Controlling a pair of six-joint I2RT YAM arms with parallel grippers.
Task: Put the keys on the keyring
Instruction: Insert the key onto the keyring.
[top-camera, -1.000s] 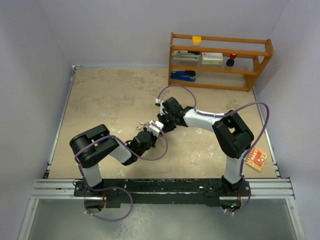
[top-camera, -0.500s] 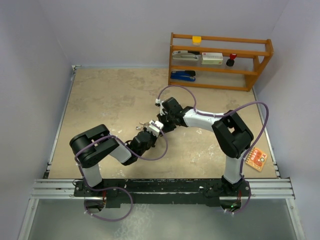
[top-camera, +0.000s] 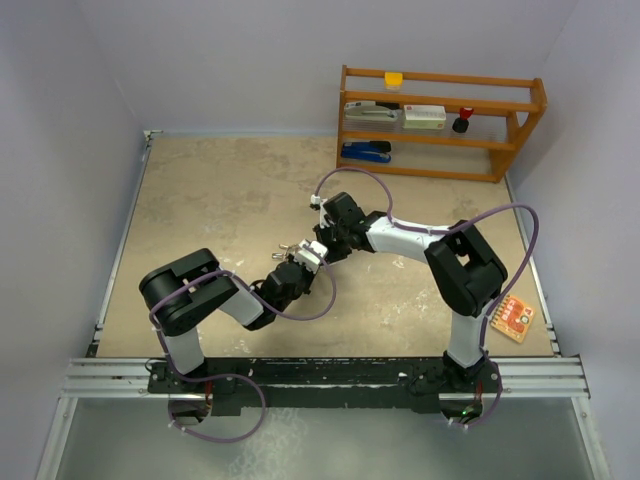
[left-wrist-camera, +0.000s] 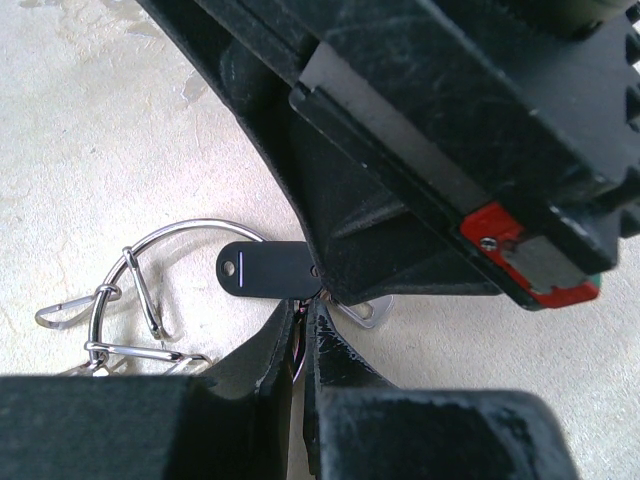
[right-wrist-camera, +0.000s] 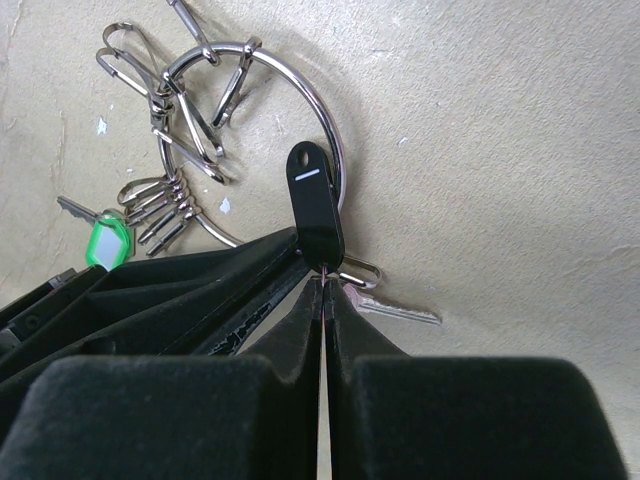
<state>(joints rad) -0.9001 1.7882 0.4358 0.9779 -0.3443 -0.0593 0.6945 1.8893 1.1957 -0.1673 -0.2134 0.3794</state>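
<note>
The keyring (right-wrist-camera: 322, 110) is a silver wire ring lying on the beige table, with several wire clips and a black oval tag (right-wrist-camera: 315, 205) on it. It also shows in the left wrist view (left-wrist-camera: 185, 232) and, small, in the top view (top-camera: 289, 245). A green-headed key (right-wrist-camera: 105, 243) lies by several wire clips at the ring's left. One loose silver key (right-wrist-camera: 395, 308) lies beside the fingertips. My left gripper (left-wrist-camera: 302, 318) and right gripper (right-wrist-camera: 322, 285) meet tip to tip at the tag's lower end. Both are shut on a thin wire edge there, apparently the ring's.
A wooden shelf (top-camera: 440, 120) with staplers and small items stands at the back right. An orange card (top-camera: 512, 318) lies near the right arm's base. Walls close the table on the left, back and right.
</note>
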